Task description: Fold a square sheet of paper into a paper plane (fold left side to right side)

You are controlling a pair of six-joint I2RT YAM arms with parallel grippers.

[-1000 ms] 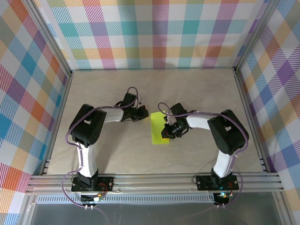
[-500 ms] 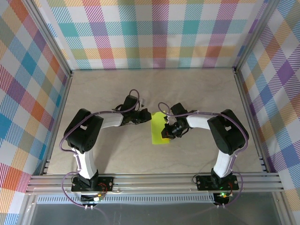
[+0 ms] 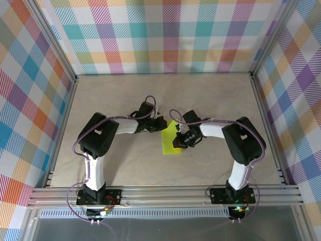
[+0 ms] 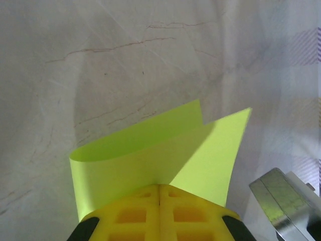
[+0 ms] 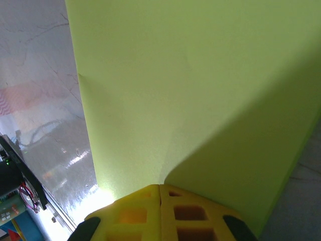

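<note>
Overhead, a lime-green square sheet of paper (image 3: 169, 144) sits near the middle of a pale, marbled tabletop (image 3: 215, 95), between two white robot arms. It appears as a narrow strip because its left side is lifted and curls over toward the right. The left hand (image 3: 159, 124), closed tight, is on the folded-over sheet by its left bend, near the sheet's far end. Its wrist view shows the paper bowing away from the yellow fingertips in a loose curve, with no crease set yet. The right hand (image 3: 179, 139) is likewise closed, pinching the sheet's right edge.

To fold well, the left hand likely needs to press the bend flat into a crease. Meanwhile the right hand should anchor the sheet so it cannot slide. Two paper corners seen from the left wrist sit offset from each other, so squaring them before pressing seems to matter. A skewed crease would spoil the plane's later folds.

Plaid-patterned walls (image 3: 170, 35) enclose the tabletop on three sides, and a metal rail (image 3: 165, 193) runs along the near edge. The likeliest obstacle is the right hand itself. It sits just where the folded-over edge lies, and the two hands are close together, so a collision is a risk.
</note>
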